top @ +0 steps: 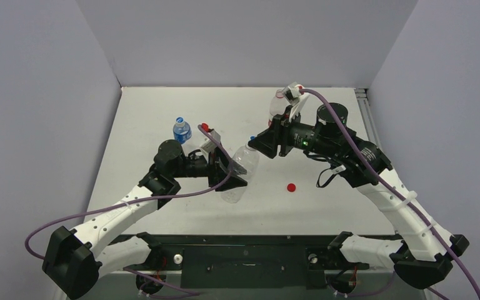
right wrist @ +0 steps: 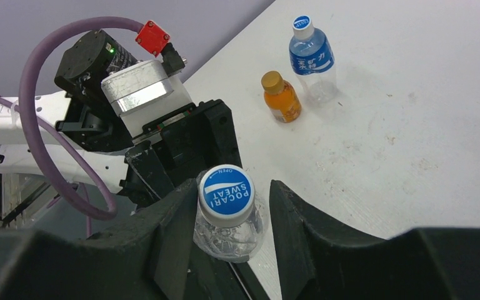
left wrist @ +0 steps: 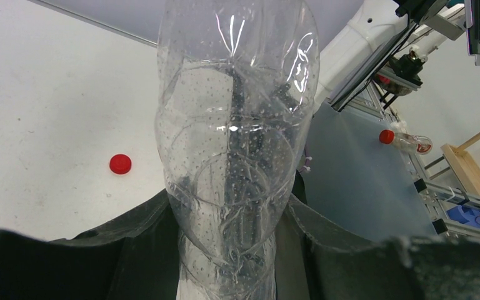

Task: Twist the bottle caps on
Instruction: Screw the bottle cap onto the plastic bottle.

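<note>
Left fingers (left wrist: 131, 250) clamp droplet-speckled clear bottle (left wrist: 237, 156) | right fingers (right wrist: 300, 231) straddle its blue-white cap (right wrist: 226, 195), gap one side

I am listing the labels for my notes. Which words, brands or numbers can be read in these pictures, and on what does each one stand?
"POCARI SWEAT": on top of the blue-and-white cap sitting on the clear bottle.
"OPEN": small, near the edge of that same cap.
Blue-labelled bottle: white characters on its label, too small to read.
Orange bottle: label too blurred to read.
</note>
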Robot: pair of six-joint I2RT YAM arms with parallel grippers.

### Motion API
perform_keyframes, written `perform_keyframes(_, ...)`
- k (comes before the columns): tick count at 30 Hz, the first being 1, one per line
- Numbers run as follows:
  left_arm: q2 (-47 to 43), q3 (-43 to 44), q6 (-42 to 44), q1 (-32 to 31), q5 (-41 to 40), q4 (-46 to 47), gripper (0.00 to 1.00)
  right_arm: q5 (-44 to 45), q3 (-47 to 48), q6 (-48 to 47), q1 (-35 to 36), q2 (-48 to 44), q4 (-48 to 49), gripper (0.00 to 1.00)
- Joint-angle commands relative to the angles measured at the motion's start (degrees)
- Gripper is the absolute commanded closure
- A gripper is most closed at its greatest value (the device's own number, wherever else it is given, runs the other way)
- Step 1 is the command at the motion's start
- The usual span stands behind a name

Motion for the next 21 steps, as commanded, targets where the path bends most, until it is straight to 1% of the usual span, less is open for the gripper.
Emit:
perform_keyframes(1, 0.28, 3.29, 1.08, 0.19, 2.36, 1.37, 1.00, -1.54, 2.45, 0.07, 1.14, 1.11, 2.38, 0.59)
perform_keyframes(3, 0.58, 3.64, 1.61, 0.19, 2.50, 1.00, 1.00, -1.25, 2.47, 0.13, 1.25, 1.12, 2.30, 0.61)
perform_keyframes(7, 0.92, 4.09, 3.40, 0.19, 1.94, -1.28, 1.00, 0.33, 2.76, 0.83, 1.30, 1.15, 2.16, 0.71)
perform_keyframes(10, 0.92, 4.67, 6.56, 0.11, -0.91, -5.19, 1.00, 2.38, 3.15, 2.20, 1.30, 1.45, 1.16, 0.85)
perform_keyframes(11, 0.81, 4.98, 8.61, 0.06, -2.16, -7.26, 1.00, 3.58, 3.03, 2.67, 1.35, 1.51, 0.98, 0.88)
perform_keyframes(12, 0.60, 5.11, 9.58, -0.24, -5.58, -8.10, 1.00, 4.23, 2.94, 3.88, 1.42, 1.53, 0.91, 0.93)
perform_keyframes(13, 0.48, 5.27, 11.39, -0.46, -7.83, -9.55, 1.00, 5.64, 2.65, 4.61, 1.41, 1.51, 0.76, 0.95)
perform_keyframes(14, 0.01, 5.34, 12.29, -1.22, -12.95, -10.17, 1.00, 6.27, 2.48, 6.34, 1.39, 1.57, 0.59, 0.99)
perform_keyframes(15, -0.30, 5.50, 14.26, -1.84, -16.13, -11.49, 1.00, 7.62, 2.29, 7.20, 1.44, 1.79, 0.41, 1.00)
perform_keyframes(16, -0.75, 5.65, 15.35, -3.30, -22.85, -12.11, 1.00, 8.49, 2.26, 8.90, 1.53, 2.06, -0.18, 1.00)
perform_keyframes(17, -0.94, 5.75, 17.49, -4.24, -26.14, -12.92, 1.00, 10.36, 2.19, 9.80, 1.55, 2.24, -0.51, 1.00)
perform_keyframes(18, -1.31, 5.94, 18.46, -6.21, -32.16, -13.08, 1.00, 11.13, 2.02, 11.42, 1.63, 2.44, -1.08, 1.00)
perform_keyframes(19, -1.44, 6.03, 20.31, -7.27, -35.63, -13.05, 1.00, 12.88, 1.99, 12.93, 1.93, 2.60, -1.40, 1.00)
perform_keyframes(21, -1.65, 6.28, 22.96, -11.49, -48.87, -12.45, 1.00, 15.96, 1.93, 14.96, 2.38, 2.97, -2.57, 1.00)
